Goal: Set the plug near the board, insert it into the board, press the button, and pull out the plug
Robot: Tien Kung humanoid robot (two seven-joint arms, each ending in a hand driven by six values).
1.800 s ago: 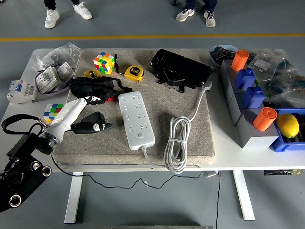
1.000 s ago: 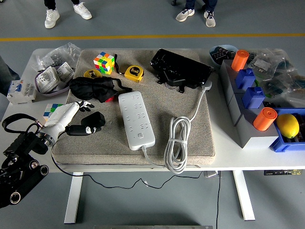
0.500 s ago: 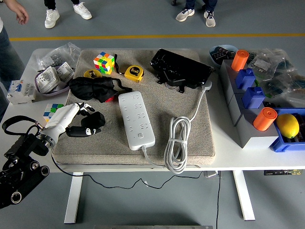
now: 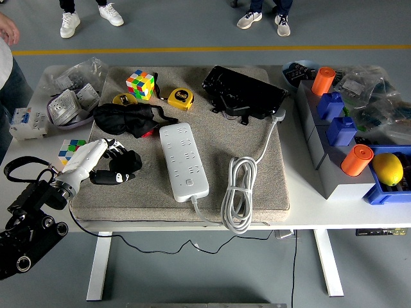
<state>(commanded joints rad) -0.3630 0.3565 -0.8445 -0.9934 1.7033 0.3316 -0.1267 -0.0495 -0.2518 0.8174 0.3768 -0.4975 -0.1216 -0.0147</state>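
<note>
A white power strip [image 4: 184, 160] lies lengthwise on the grey mat [image 4: 257, 186], its white cord [image 4: 239, 192] coiled to its right. A black plug adapter [image 4: 126, 165] sits on the mat's left part, a short way left of the strip. My left hand [image 4: 106, 160], white with dark fingers, comes in from the lower left and has its fingers curled round the plug's left side. The right arm is out of the picture.
A black eye mask [image 4: 125, 119], a yellow tape measure [image 4: 181, 98], a colour cube [image 4: 141, 84] and a black bag [image 4: 244, 93] lie on the mat's far half. Grey and blue bins [image 4: 334, 128] with orange cylinders stand at the right. A person stands at the upper left edge.
My left hand has drawn back to the left and closed round the plug, which has turned and shifted slightly left. A person has stepped in at the upper left.
</note>
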